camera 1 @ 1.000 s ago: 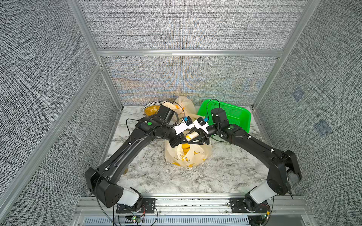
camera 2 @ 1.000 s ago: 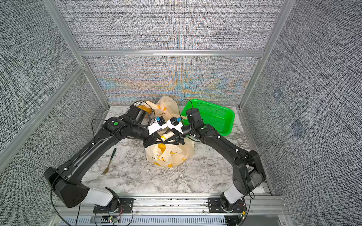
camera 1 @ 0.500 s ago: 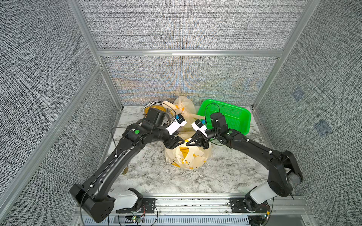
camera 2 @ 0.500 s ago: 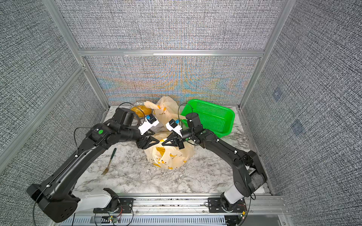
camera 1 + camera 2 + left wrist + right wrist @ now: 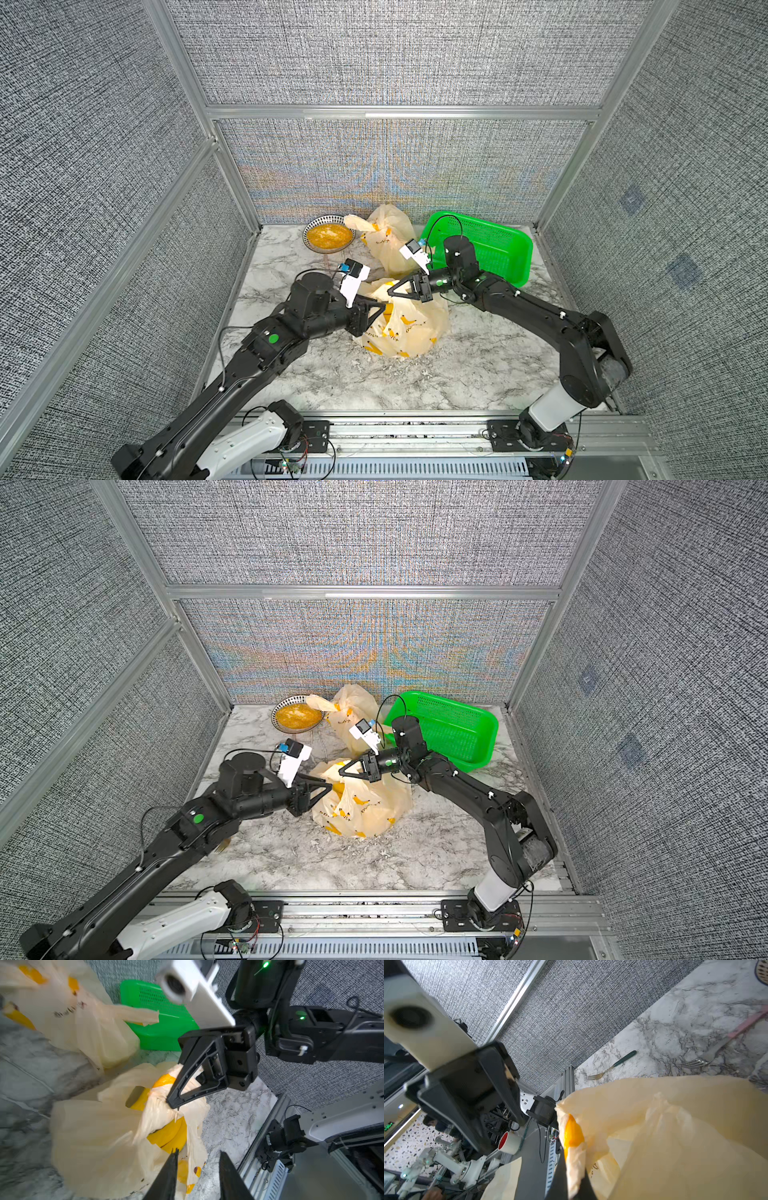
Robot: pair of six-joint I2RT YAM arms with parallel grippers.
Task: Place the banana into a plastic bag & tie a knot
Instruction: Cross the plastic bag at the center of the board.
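Right gripper was pinched shut on a gathered fold of film at the top of the plastic bag, which sat near the middle of the marble table, between the two arms. Left gripper stood partly open at the bag's left side, jaws apart with nothing clamped between them, one fingertip just against the film. Banana lay inside the bag, yellow showing through the loose mouth beside the right gripper's tips; second bag, green basket and bowl stood behind.
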